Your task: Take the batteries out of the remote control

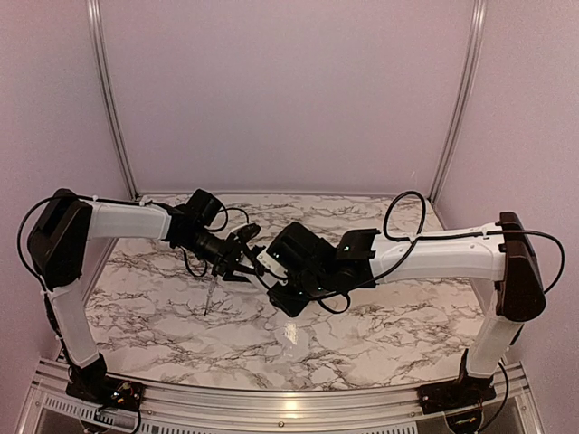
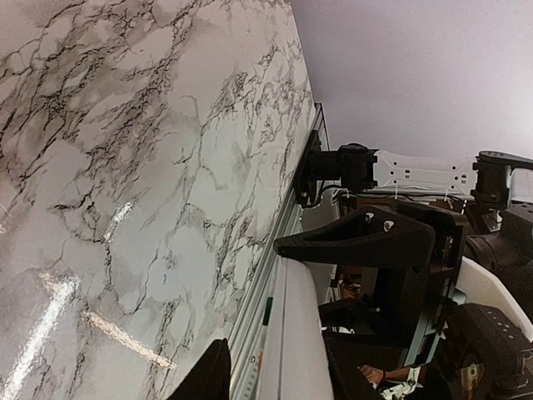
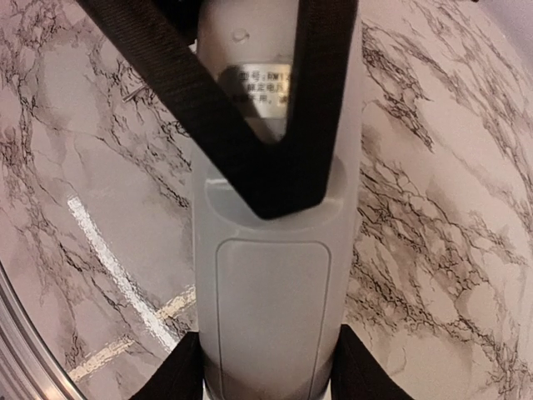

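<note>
Inspect the tabletop [image 1: 389, 339]: it is a glossy surface in a white marble pattern with dark branching veins. Pale walls [image 1: 289, 90] close it in at the back and on both sides. An aluminium rail [image 1: 289, 411] borders its near edge. Expect glare: a bright light streak [image 1: 289, 333] is reflected near the front centre, and both wrist views show similar pale bands. A thin stick [image 1: 209, 297] stands point-down over the left half. You cannot tell whether its tip touches the tabletop.
</note>
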You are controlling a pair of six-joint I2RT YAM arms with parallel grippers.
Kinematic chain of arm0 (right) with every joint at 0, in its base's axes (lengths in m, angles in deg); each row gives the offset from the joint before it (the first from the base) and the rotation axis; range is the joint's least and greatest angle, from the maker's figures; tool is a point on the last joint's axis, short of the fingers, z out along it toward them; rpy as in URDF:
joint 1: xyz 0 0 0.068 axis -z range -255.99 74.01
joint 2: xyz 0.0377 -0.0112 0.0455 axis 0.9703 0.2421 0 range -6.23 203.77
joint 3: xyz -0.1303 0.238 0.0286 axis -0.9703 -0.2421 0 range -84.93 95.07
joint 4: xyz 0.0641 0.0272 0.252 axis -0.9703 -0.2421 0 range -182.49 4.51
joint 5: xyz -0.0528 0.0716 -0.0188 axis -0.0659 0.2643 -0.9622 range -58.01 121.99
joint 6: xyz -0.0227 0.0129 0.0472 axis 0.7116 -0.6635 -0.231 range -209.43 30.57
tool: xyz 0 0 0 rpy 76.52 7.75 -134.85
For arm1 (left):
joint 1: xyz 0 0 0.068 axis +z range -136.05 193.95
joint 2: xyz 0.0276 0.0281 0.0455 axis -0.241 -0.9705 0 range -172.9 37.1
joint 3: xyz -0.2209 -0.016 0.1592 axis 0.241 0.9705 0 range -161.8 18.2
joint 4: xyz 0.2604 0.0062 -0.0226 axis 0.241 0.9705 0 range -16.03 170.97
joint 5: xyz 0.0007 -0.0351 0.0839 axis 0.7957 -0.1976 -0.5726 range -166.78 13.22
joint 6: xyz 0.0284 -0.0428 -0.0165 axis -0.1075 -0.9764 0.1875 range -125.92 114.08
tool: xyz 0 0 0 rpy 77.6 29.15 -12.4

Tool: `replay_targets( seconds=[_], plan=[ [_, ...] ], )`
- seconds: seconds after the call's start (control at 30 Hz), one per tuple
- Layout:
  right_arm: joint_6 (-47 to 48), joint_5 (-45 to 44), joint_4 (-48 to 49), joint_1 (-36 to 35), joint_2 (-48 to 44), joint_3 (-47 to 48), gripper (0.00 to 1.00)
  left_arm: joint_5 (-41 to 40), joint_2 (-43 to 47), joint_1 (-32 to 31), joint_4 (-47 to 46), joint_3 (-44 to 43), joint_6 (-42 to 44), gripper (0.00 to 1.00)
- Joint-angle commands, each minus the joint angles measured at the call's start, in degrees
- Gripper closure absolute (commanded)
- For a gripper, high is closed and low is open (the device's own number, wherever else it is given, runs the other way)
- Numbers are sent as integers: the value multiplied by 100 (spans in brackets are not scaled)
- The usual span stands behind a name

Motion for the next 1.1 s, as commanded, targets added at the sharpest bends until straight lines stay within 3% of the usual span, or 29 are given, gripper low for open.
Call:
replay_targets(
  seconds=[0.0,0.1,0.2,0.3,0.43,0.6,0.9,1.07],
  plan=[
    [10,-100,164,-1,9,293,77,50,-133,-94,307,-137,181,68],
    [-57,-119,156,-6,-1,264,76,46,-112,-129,326,-140,191,88],
    [-193,-118,147,-5,0,231,72,-63,-53,-143,327,-157,183,97],
    [-466,-79,118,-3,-7,194,56,-378,59,-143,290,-140,137,100],
    [-714,-133,16,8,-42,164,26,-692,316,-143,-48,-35,-206,100],
    [-868,-122,242,25,-423,-40,4,-808,628,-143,-1019,292,-1001,100],
    [-2175,1971,1316,1055,-1398,-847,2,-942,1091,-135,-1927,483,-1683,100],
    [-2649,2347,1652,1367,-1798,-1078,2,-947,1299,-135,-2597,577,-2184,100]
  ],
)
